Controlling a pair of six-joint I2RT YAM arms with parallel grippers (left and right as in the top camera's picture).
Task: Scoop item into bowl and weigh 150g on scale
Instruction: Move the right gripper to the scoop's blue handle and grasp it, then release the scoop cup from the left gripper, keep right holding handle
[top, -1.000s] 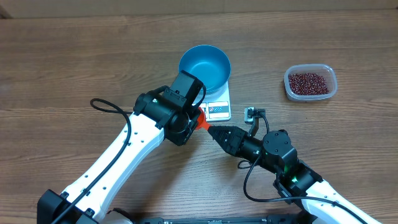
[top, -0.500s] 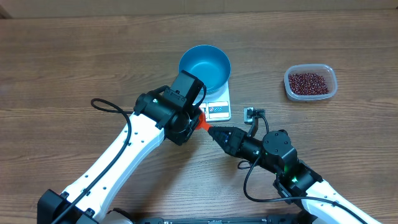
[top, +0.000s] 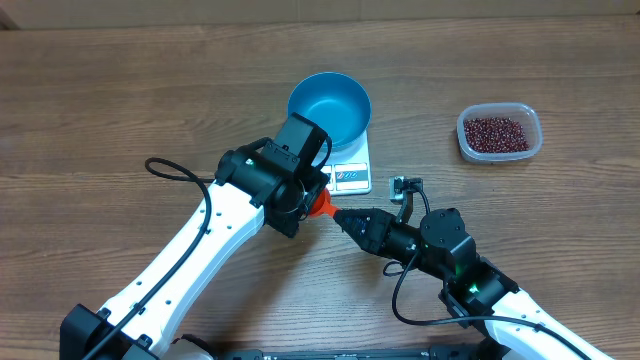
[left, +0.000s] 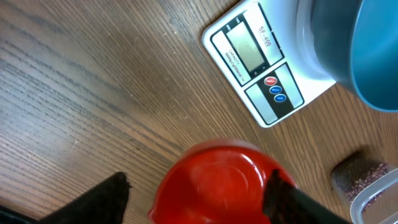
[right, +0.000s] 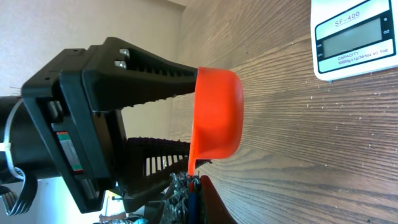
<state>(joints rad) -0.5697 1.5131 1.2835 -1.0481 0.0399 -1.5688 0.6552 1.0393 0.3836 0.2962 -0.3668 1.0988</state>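
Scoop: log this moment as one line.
scoop: handle in shut right gripper | left gripper: open around scoop | bowl: empty, on scale | beans: in tub

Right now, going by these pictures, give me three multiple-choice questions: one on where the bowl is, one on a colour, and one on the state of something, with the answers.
1. Where does the blue bowl stand?
A. on the scale
B. on the bare wood
C. on a shelf

2. What colour is the scoop?
A. green
B. orange-red
C. white

3. What does the bowl hold?
A. water
B. flour
C. nothing visible

Answers:
1 A: the overhead view shows the bowl sitting on the white scale's platform, above the display.
2 B: both wrist views show an orange-red cup.
3 C: the bowl's inside shows only blue, while the beans lie in the clear tub off to the side.
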